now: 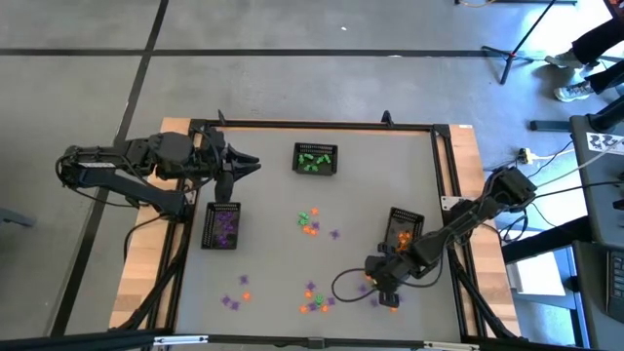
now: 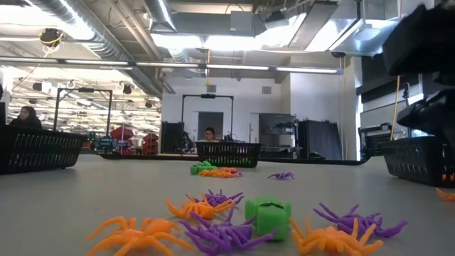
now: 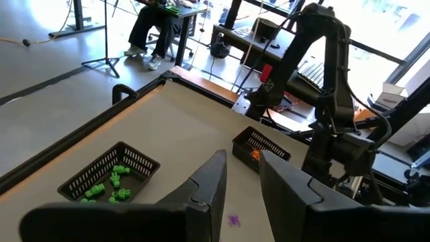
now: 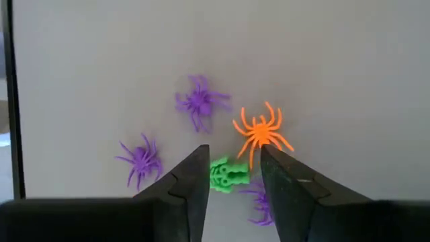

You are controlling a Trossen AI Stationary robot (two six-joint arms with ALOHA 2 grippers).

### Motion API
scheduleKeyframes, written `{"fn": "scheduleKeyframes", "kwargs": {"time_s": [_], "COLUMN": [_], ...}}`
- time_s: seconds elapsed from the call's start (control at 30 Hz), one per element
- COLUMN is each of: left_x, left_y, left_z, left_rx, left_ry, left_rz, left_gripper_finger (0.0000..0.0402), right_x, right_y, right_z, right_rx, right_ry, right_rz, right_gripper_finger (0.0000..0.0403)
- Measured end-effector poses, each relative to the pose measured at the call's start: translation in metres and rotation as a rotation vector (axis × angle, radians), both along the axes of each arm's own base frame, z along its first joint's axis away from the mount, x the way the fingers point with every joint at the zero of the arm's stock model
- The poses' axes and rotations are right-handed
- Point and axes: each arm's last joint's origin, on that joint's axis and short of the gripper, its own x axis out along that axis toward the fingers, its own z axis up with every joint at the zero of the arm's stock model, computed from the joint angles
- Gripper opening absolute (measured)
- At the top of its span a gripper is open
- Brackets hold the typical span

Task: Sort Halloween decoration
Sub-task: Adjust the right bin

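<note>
**Black baskets ring scattered trinkets**

High view: three black mesh baskets (image 1: 221, 226) sit on the grey table (image 1: 273, 205). Beside the orange-filled one, the right gripper (image 1: 387, 295) hangs low near the front rail. Left gripper (image 1: 244, 164) idles by the far rail.

Right wrist view: jaws parted, empty, over a green trinket (image 4: 227, 175); one orange spider (image 4: 261, 132), three purple, one half hidden.

Left wrist view: fingers slightly apart, empty.

1. The Halloween decoration (image 1: 310, 221) was many tiny plastic trinkets in purple, green and orange, scattered loose on the table.
2. Just ahead of the right gripper (image 4: 232, 176), a green piece (image 4: 227, 175) lay between its parted fingers.
3. An orange spider (image 4: 261, 132) lay flat just beyond 1 fingertip.
4. 2 purple spiders (image 4: 199, 101) lay farther out, apart from each other.
5. Green pieces (image 3: 111, 186) sat in a basket ahead of the left gripper (image 3: 240, 176).
</note>
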Motion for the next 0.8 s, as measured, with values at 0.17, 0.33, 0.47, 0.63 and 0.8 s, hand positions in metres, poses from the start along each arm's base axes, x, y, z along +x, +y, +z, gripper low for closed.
{"fn": "scheduleKeyframes", "kwargs": {"time_s": [0.17,0.33,0.47,0.63,0.8], "left_x": [0.0,0.0,0.0,0.0,0.0], "left_y": [0.0,0.0,0.0,0.0,0.0], "left_z": [0.0,0.0,0.0,0.0,0.0], "left_rx": [-0.002,-0.001,-0.001,0.006,0.007], "left_ry": [0.0,0.0,0.001,0.004,0.005], "left_rz": [-0.005,-0.005,-0.005,-0.006,-0.006], "left_gripper_finger": [0.0082,0.0082,0.0082,0.0082,0.0082], "right_x": [0.002,0.002,0.002,0.006,0.01], "right_y": [0.003,0.004,0.004,0.007,0.011], "right_z": [-0.01,-0.013,-0.014,-0.005,0.01], "right_rx": [0.024,0.039,0.041,0.026,-0.005], "right_ry": [0.06,0.08,0.085,0.116,0.171], "right_rz": [0.018,0.011,0.013,0.015,0.045], "right_gripper_finger": [0.0182,0.0218,0.0222,0.0223,0.0223]}}
